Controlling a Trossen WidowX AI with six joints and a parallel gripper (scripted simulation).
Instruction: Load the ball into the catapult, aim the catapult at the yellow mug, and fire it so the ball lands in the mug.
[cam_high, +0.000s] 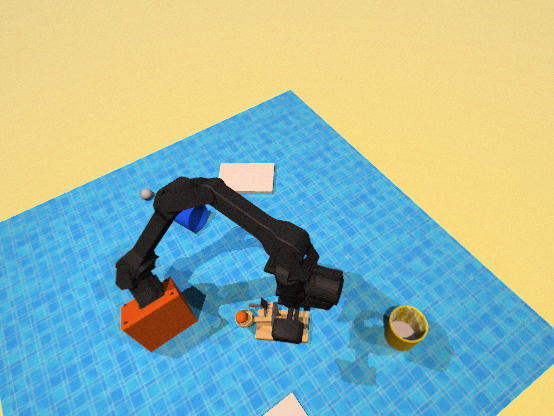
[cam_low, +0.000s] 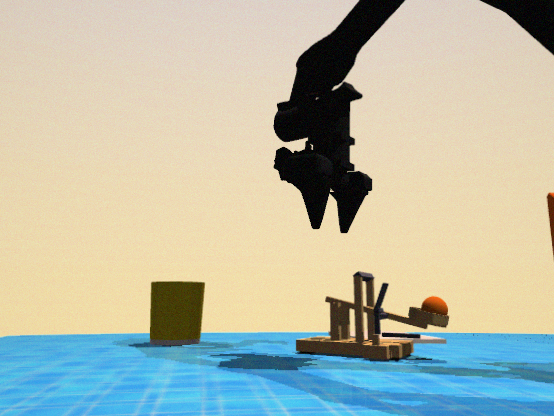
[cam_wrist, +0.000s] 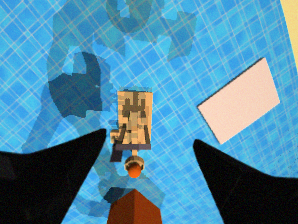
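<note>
the catapult stands on the mat, between the arm's base and the mug. the ball sits in the cup at the catapult's base-side end. the gripper hangs well above the catapult, apart from it. a flat pad lies behind the arm; a cylinder under the arm's elbow, seemingly on its side; a small sphere just beyond.

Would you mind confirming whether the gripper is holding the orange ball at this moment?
No, the orange ball sits in the catapult's cup, while the open gripper hangs well above it.
</note>
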